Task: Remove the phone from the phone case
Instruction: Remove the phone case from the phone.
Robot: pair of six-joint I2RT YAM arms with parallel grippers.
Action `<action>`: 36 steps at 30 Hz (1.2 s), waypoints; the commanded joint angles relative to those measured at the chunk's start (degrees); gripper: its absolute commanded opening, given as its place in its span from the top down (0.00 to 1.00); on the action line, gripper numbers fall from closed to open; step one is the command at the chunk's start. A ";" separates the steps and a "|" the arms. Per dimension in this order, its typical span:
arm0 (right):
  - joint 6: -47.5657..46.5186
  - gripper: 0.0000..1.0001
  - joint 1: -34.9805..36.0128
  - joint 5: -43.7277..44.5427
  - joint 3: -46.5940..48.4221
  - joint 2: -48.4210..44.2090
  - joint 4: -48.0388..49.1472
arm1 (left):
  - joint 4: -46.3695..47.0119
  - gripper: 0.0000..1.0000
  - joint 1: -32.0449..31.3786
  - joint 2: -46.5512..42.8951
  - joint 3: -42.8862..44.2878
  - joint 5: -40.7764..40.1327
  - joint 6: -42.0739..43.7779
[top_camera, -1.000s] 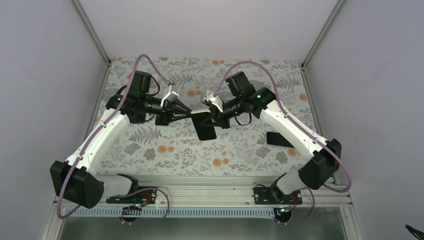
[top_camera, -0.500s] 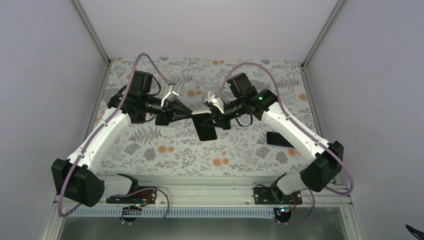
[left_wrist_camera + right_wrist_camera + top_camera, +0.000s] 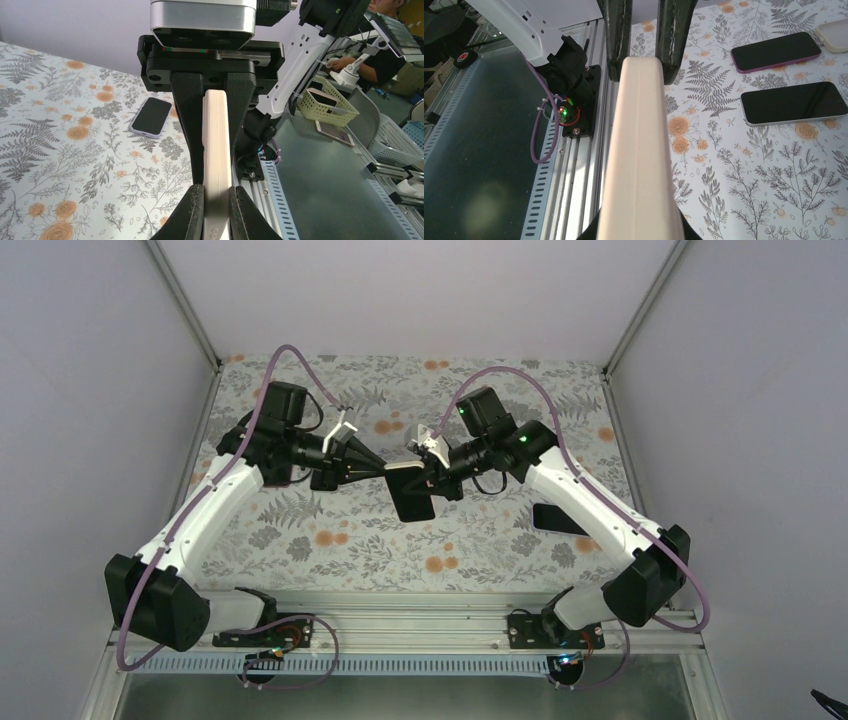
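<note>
Left gripper (image 3: 385, 469), right gripper (image 3: 427, 477), clamping phone case (image 3: 216, 140)

Bright, even, diffuse from overhead; only faint soft shadows below the left pincer (image 3: 385, 468) and right pincer (image 3: 420, 472). Soft focus nearest the right pincer, sharp beyond; dull glare on the metal bench (image 3: 484, 210) beside it.

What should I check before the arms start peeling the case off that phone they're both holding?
1. Left claw shut on the phone case: ok.
2. Right claw shut on its other end: ok.
3. Case held up off the table: ok.
4. Phone screen facing the top camera: ok.
5. Any corner of the phone already lifted out: cannot tell; wrist views show only the case's edge.
6. Spare phone lying apart from the held one: ok.
</note>
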 commanded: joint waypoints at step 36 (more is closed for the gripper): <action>-5.42 0.96 -0.04 -10.98 -1.06 -8.45 -3.24 | 3.98 0.96 5.29 2.92 3.54 -3.68 0.07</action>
